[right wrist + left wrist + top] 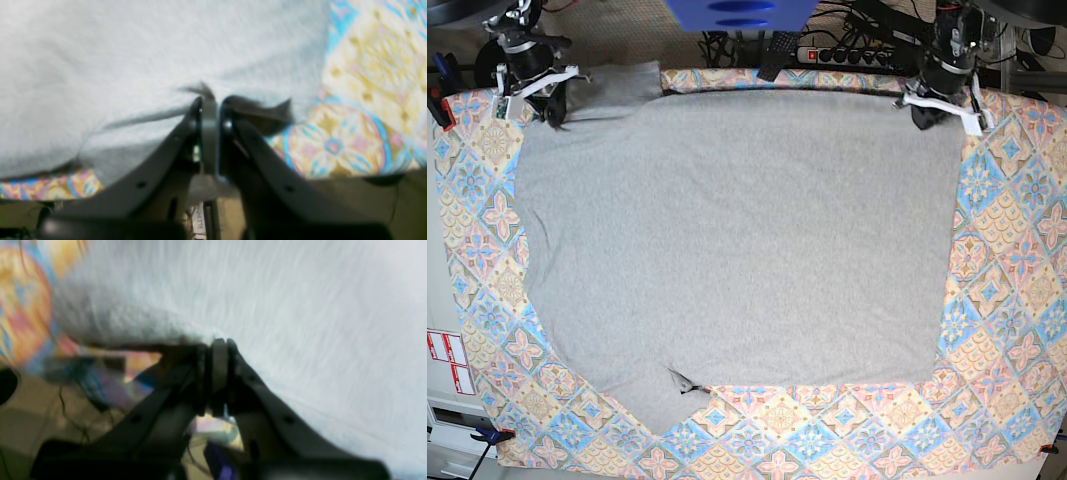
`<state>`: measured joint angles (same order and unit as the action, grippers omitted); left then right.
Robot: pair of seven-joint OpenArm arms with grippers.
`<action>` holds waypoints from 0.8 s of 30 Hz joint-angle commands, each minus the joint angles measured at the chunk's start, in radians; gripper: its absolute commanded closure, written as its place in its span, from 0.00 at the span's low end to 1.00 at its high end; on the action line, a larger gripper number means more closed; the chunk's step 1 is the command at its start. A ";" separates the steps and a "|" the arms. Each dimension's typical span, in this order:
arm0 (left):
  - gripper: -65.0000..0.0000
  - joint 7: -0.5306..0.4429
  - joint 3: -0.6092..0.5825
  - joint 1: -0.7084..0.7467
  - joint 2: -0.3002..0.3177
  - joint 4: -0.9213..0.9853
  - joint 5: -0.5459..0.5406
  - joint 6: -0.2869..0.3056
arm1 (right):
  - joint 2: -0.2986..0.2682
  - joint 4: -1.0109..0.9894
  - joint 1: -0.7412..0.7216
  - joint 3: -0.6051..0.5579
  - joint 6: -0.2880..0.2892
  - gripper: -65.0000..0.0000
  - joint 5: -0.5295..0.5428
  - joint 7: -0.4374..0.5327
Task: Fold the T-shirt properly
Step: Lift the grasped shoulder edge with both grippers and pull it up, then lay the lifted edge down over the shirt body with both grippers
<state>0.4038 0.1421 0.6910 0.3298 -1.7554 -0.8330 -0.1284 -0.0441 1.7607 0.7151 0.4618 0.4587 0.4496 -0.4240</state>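
Note:
The grey T-shirt (737, 240) is spread out over the patterned tablecloth with its far edge held up by both grippers, plain side up, no lettering showing. One sleeve sticks out at the far left corner and another at the near left. My left gripper (930, 112) is at the shirt's far right corner; in the left wrist view it (218, 343) is shut on the shirt's edge (233, 300). My right gripper (539, 100) is at the far left corner by the sleeve; in the right wrist view it (210, 101) is shut on the shirt's edge (133, 66).
The colourful diamond-patterned tablecloth (1017, 300) covers the table and shows around the shirt on the right, left and near sides. Cables and a power strip (847, 50) lie behind the table's far edge. A blue object (737, 12) sits at the top centre.

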 commanded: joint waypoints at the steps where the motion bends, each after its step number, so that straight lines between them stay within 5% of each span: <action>1: 1.00 -0.019 0.011 -0.011 0.009 -0.019 0.005 0.005 | -0.007 0.018 0.005 0.004 -0.008 1.00 0.008 0.018; 8: 1.00 -0.016 0.011 -0.164 0.013 -0.013 0.005 0.000 | -0.010 0.017 -0.153 0.002 -0.008 1.00 0.008 0.012; 14: 1.00 -0.013 0.003 -0.304 0.012 0.021 0.008 0.000 | -0.012 0.002 -0.366 -0.004 -0.008 1.00 0.005 -0.105; 24: 1.00 -0.013 0.001 -0.572 0.015 0.331 0.008 0.003 | -0.013 -0.302 -0.619 -0.004 -0.008 1.00 0.004 -0.141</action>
<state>0.4244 0.1333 0.1368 0.3271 -1.4090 -0.8337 -0.1196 -0.0448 1.4384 0.1120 0.4541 0.4488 0.4381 -0.5987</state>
